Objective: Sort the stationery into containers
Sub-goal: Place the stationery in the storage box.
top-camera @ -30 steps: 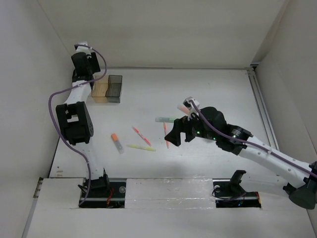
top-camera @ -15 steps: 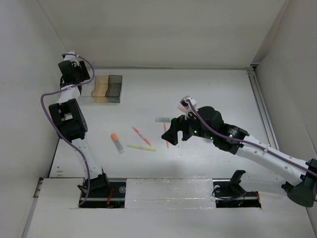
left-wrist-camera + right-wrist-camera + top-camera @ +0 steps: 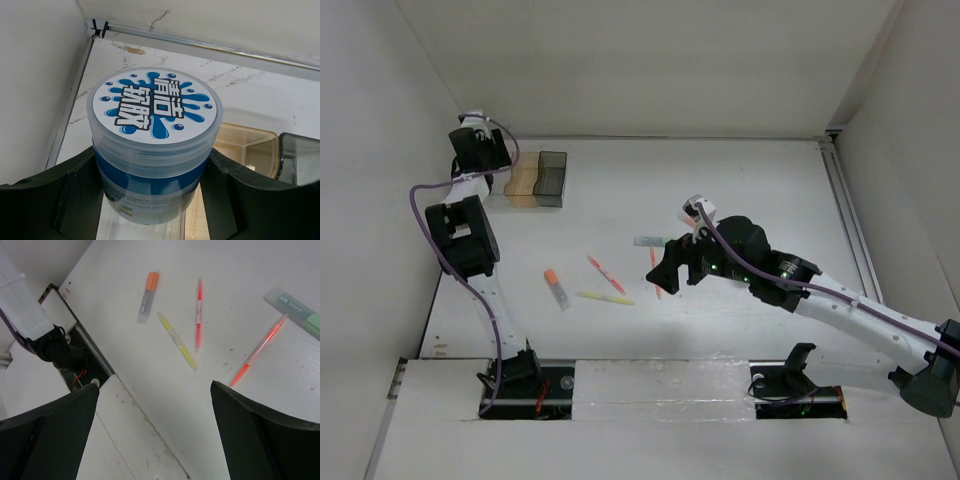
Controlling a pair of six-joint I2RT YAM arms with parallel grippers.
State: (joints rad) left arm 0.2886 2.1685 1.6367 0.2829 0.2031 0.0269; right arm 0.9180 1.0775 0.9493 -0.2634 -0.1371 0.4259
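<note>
- Left end effector (image 3: 152, 200) clenched on upright tub (image 3: 154, 115), lid up, above the left end of the bins (image 3: 542, 180); far-left counter (image 3: 740, 180) corner, wall close.
- Right end effector (image 3: 155, 427) released over flat pens (image 3: 178, 341), axes mixed; open counter around.

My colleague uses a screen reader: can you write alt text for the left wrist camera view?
A round blue-and-white tub with a splash-pattern lid fills the view, clamped in the left pincer. Behind it to the right sit an amber bin and a dark grey bin.
</note>
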